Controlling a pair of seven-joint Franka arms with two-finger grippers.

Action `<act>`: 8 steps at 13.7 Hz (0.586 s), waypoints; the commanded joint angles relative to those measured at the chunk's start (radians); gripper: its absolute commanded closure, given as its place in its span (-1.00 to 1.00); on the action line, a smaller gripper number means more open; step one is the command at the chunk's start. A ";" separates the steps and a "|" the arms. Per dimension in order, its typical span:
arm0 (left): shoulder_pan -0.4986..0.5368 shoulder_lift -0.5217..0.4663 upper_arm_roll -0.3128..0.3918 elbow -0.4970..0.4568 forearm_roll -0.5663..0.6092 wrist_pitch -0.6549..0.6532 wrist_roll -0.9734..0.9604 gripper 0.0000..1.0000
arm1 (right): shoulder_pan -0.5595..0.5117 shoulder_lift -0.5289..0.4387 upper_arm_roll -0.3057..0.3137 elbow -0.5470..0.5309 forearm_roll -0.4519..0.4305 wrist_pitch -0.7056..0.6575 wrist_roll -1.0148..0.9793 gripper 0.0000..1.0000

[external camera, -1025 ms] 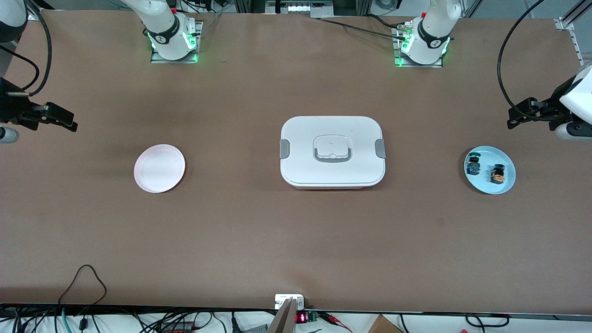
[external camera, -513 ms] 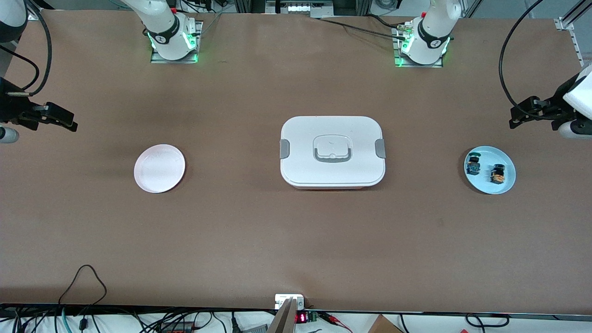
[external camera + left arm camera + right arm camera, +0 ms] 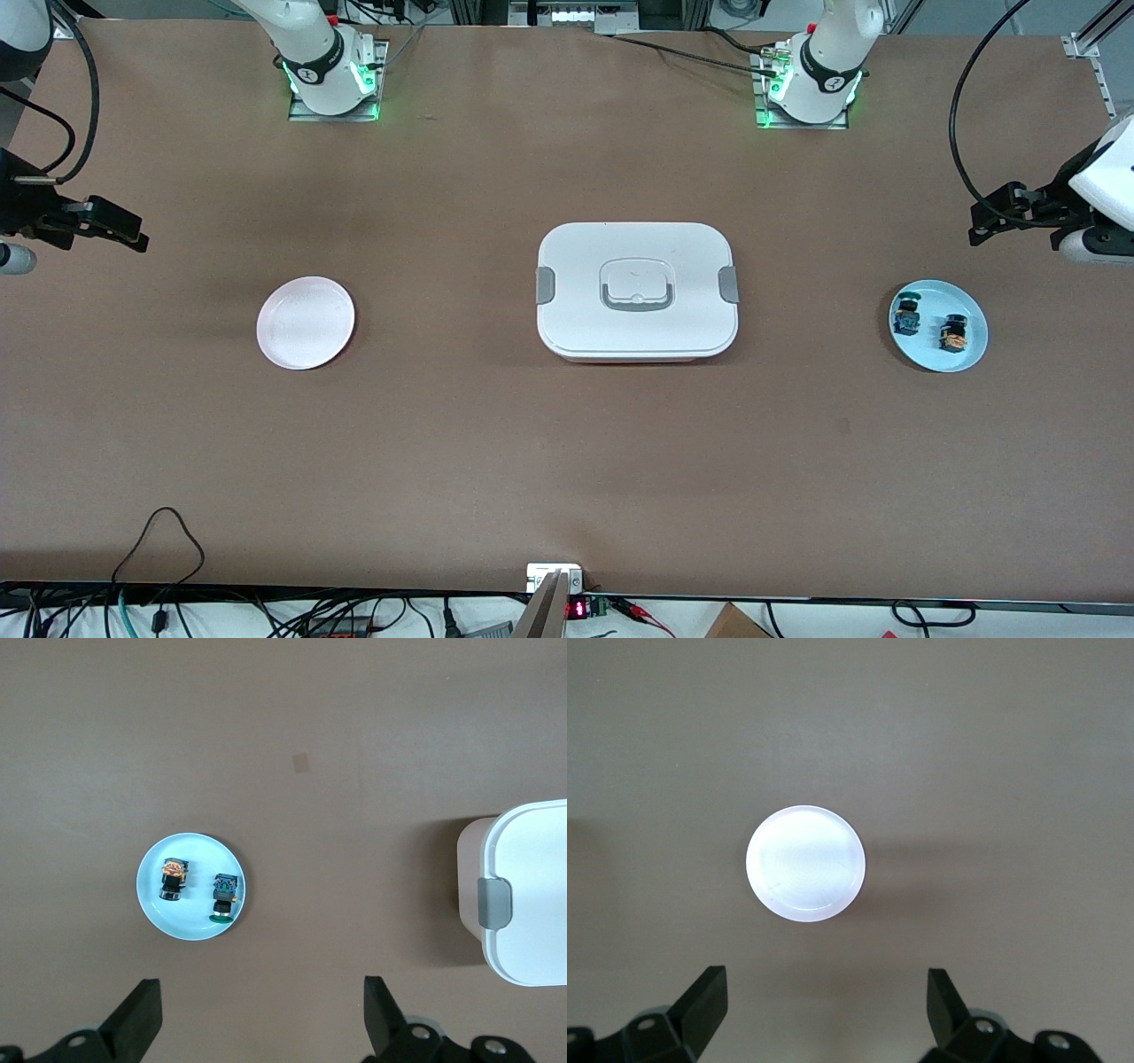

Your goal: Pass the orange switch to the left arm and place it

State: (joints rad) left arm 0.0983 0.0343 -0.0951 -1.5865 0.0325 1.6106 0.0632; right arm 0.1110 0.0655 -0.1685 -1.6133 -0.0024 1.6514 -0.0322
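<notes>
Bench [image 3: 496,461]: brown surface that carries everything; the two arm bases stand along its edge farthest from the front camera.
Left arm [image 3: 828,53]: white with black joints, rising from a green-lit base; its wrist hangs high at its own end of the bench.
Right arm [image 3: 314,58]: same build, base green-lit; its wrist hangs high at the other end.
Box [image 3: 636,290]: white, rounded, lid on, grey clips at both short sides and a grey-outlined handle recess on top; it sits mid-bench between the two plates. One clip and a corner show in the left wrist view [image 3: 523,904].
Pink plate [image 3: 306,322]: round and pale, toward the right arm's end, well apart from the box; it carries nothing [image 3: 805,863].
Blue plate [image 3: 937,325]: round, toward the left arm's end, holding two small switches [image 3: 191,886].
Left hand [image 3: 983,223]: up in the air near the blue plate, fingers [image 3: 142,1014] spread wide, holding nothing.
Right hand [image 3: 124,232]: up in the air near the pink plate, fingers [image 3: 704,997] spread wide, holding nothing.
Orange switch [image 3: 953,333]: lying on the blue plate, black body with orange on it [image 3: 173,879].
Blue-green switch [image 3: 905,315]: on the same plate, just beside the orange switch, not touching it [image 3: 227,897].
</notes>
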 commanded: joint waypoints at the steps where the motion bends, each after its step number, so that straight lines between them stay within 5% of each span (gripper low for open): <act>1: 0.003 0.004 0.005 0.030 -0.022 -0.017 0.012 -1.00 | 0.004 -0.013 0.003 0.004 -0.005 -0.018 0.017 -1.00; 8: 0.004 0.006 0.005 0.033 -0.022 -0.034 0.009 -1.00 | 0.006 -0.016 0.004 0.003 -0.004 -0.041 0.023 -1.00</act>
State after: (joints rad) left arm 0.1002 0.0344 -0.0938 -1.5786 0.0325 1.6003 0.0632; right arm 0.1111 0.0655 -0.1684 -1.6130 -0.0024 1.6291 -0.0308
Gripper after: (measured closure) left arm 0.000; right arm 0.000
